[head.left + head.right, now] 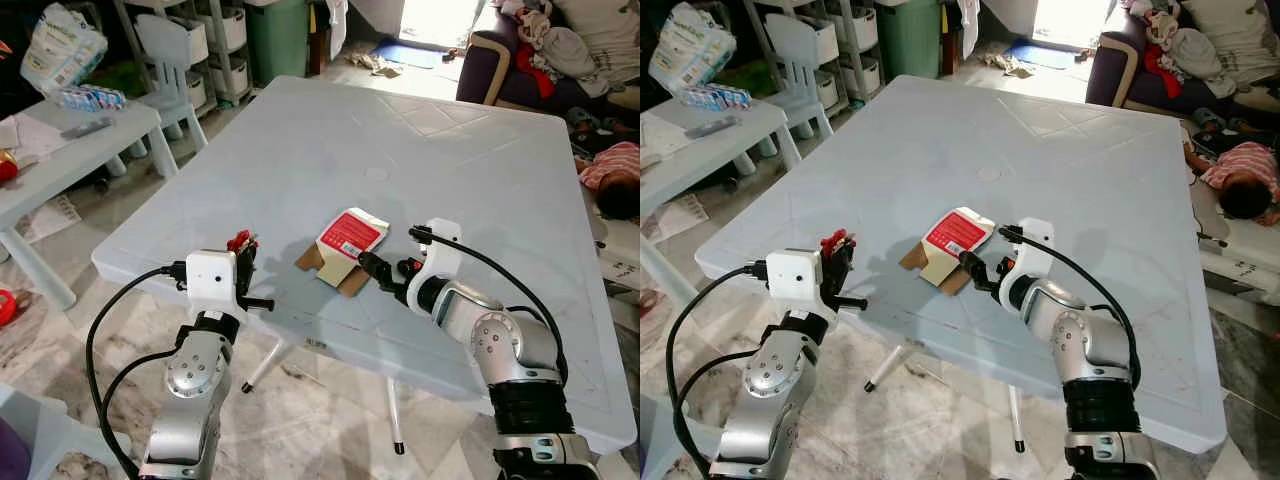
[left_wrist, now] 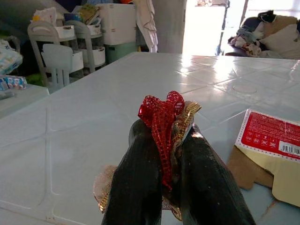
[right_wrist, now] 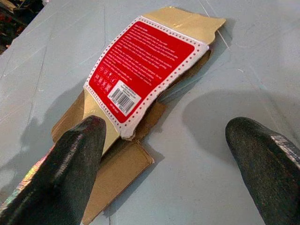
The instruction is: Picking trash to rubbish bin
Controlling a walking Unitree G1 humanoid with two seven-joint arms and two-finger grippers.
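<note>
Head views: a pale blue plastic table (image 1: 330,160) with a flattened cardboard package (image 1: 343,250) lying near its front edge, between the two arms. Its red label faces up. The long axis runs diagonally, from the near-left brown flap to the far-right red end.

Left gripper (image 1: 244,262) sits at the table's front-left edge, holding a small scrap of red and gold mesh ribbon (image 1: 240,240) upright. From the head the scrap is only a red tuft. The left wrist view gives the detail: both black fingers (image 2: 140,173) are pressed together on the ribbon (image 2: 164,126), red netting and gold trim sticking out above the tips, more gold mesh bunched lower down behind the fingers. That view also has the package (image 2: 267,150) lying flat on the table off to one side, barcode visible.

Right gripper (image 1: 372,268) is low over the table, just beside the package's near-right edge. The head views do not settle how wide it stands. The right wrist view does: the fingers (image 3: 70,159) are spread wide apart, holding nothing, one tip overlapping the brown flap of the package (image 3: 140,75), the other over bare table; contact cannot be confirmed.

Background in the head views: a white child's chair (image 1: 165,60), a green bin (image 1: 278,35) and a second small table (image 1: 70,140) at far left.
</note>
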